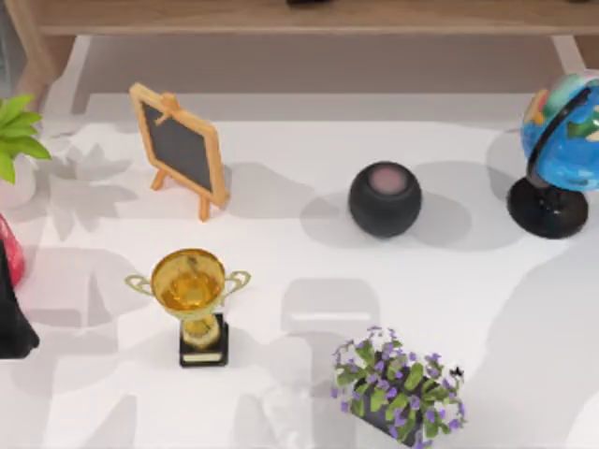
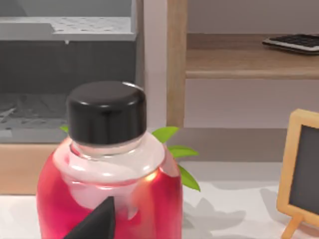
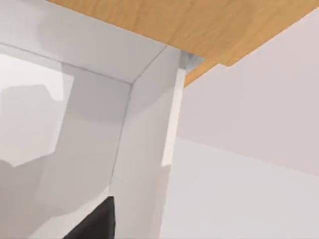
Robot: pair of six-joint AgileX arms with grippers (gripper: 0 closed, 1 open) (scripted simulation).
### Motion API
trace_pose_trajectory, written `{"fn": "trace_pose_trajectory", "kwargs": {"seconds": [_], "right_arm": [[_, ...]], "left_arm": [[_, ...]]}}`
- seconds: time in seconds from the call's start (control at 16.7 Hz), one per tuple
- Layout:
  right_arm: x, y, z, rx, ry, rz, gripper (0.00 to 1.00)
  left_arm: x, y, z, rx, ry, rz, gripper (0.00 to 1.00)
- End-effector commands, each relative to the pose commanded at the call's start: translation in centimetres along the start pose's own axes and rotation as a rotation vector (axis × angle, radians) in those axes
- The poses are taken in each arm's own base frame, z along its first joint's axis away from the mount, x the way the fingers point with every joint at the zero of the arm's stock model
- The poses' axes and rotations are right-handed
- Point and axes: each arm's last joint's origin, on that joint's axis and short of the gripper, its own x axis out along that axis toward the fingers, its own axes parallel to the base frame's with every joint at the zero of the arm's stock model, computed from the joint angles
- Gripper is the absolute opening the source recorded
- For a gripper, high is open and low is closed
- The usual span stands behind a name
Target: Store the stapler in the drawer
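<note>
Red bottle (image 2: pixel 107 194) w/ black cap fills left wrist cam; end effector states: can't tell either.

Nothing readable is showing: the chalkboard (image 1: pixel 182 148) is standing blank, and the trophy (image 1: pixel 191 297) plaque is bearing no legible lettering.

Bright, even light falls on the white table (image 1: pixel 309 253), where big soft grey shadows lie beside the round dark speaker (image 1: pixel 385 198) and the small chalkboard (image 1: pixel 180 148), a shiny spot glows on the red bottle (image 2: pixel 109 199), and every edge looks a bit soft.
</note>
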Motion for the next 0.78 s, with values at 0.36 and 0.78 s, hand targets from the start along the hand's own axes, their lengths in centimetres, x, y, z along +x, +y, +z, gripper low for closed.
{"fn": "trace_pose_trajectory", "kwargs": {"seconds": [0.36, 0.78], "right_arm": [[-1.4, -3.9, -9.0, -0.218, -0.173, -0.307, 1.0], [0.2, 1.0, -19.2, -0.532, -0.269, -0.521, 1.0]], "left_arm": [[0.0, 0.0, 0.0, 0.0, 0.0, 0.0, 1.0], [0.0, 0.0, 0.0, 0.0, 0.0, 0.0, 1.0]]}}
